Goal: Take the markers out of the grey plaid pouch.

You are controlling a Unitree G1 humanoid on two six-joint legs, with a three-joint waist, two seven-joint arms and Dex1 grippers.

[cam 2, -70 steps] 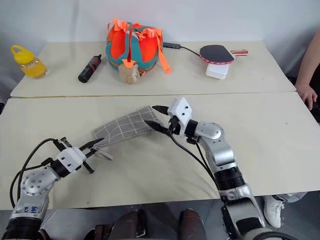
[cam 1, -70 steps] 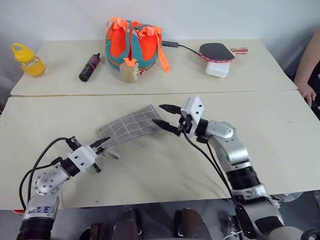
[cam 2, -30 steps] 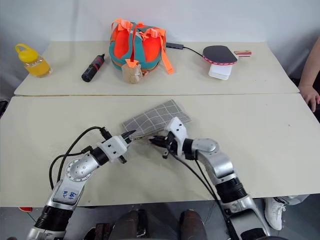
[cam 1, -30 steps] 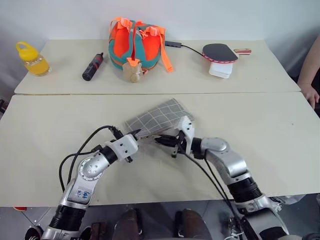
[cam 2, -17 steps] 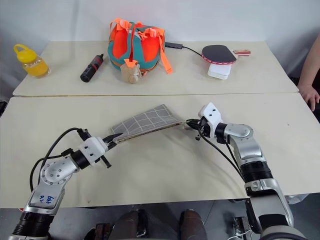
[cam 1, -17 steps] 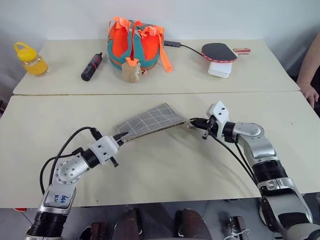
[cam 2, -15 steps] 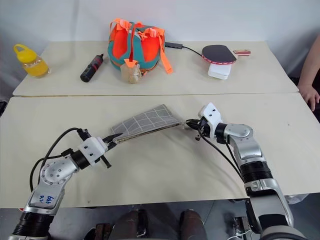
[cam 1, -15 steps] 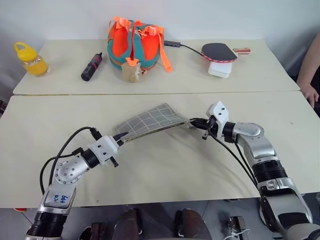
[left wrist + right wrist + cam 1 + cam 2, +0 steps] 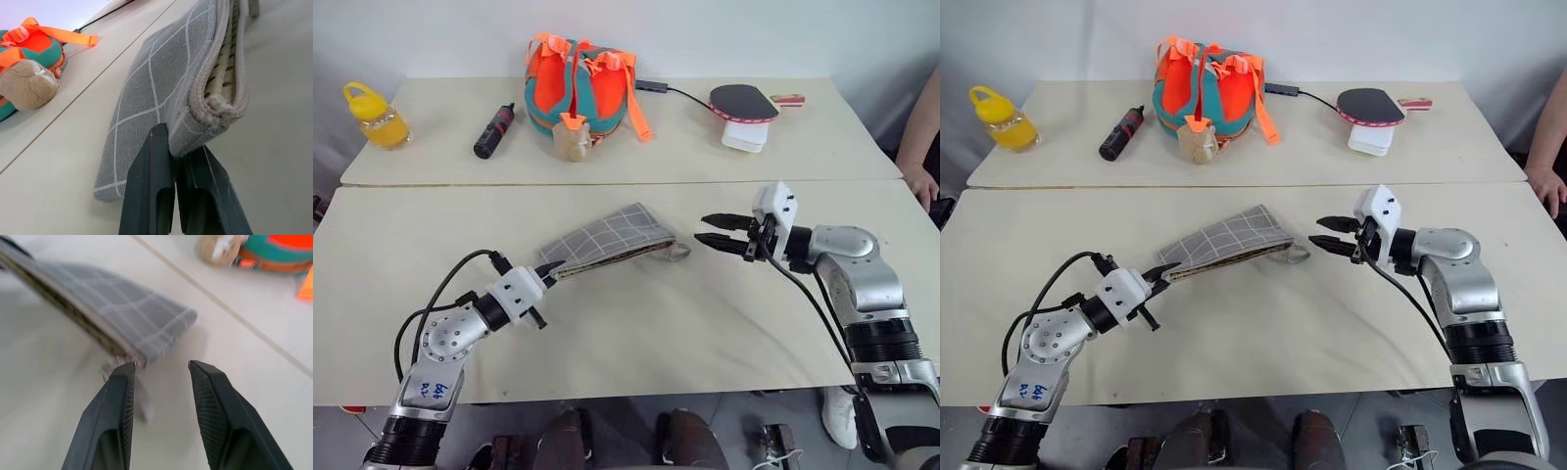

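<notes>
Now, from your head cameras: the left gripper (image 9: 548, 268) pinches one corner of the pouch (image 9: 607, 238), its fingers clamped tight on the grey fabric. The pouch lies on the near table (image 9: 636, 323), stretching away from that grip toward the middle, its zip edge facing you and the loop pull (image 9: 676, 253) hanging off the far end. Your right gripper (image 9: 713, 229) hovers just beside that pull, apart from it, its two black fingers parted and holding nothing. No markers can be made out; the pouch's inside is hidden from this angle. On the far table (image 9: 822, 137) stand a yellow bottle (image 9: 376, 115), a black-and-red cylinder (image 9: 492, 132), an orange-and-teal bag (image 9: 581, 86), and a paddle (image 9: 741, 102) on a white box (image 9: 745, 137). A person's arm (image 9: 922, 127) shows at the right edge.

Next, your left wrist camera: both fingers (image 9: 146, 191) are pressed together on the pouch's corner (image 9: 195, 127). The zip is open along the edge, tan lining (image 9: 222, 78) showing in the slit. You cannot see any marker inside.

Last, your right wrist camera: the fingers (image 9: 115, 416) stand apart with only table between them. The pouch's end (image 9: 142, 323) lies just ahead, blurred, the pull (image 9: 139, 399) near one fingertip.
</notes>
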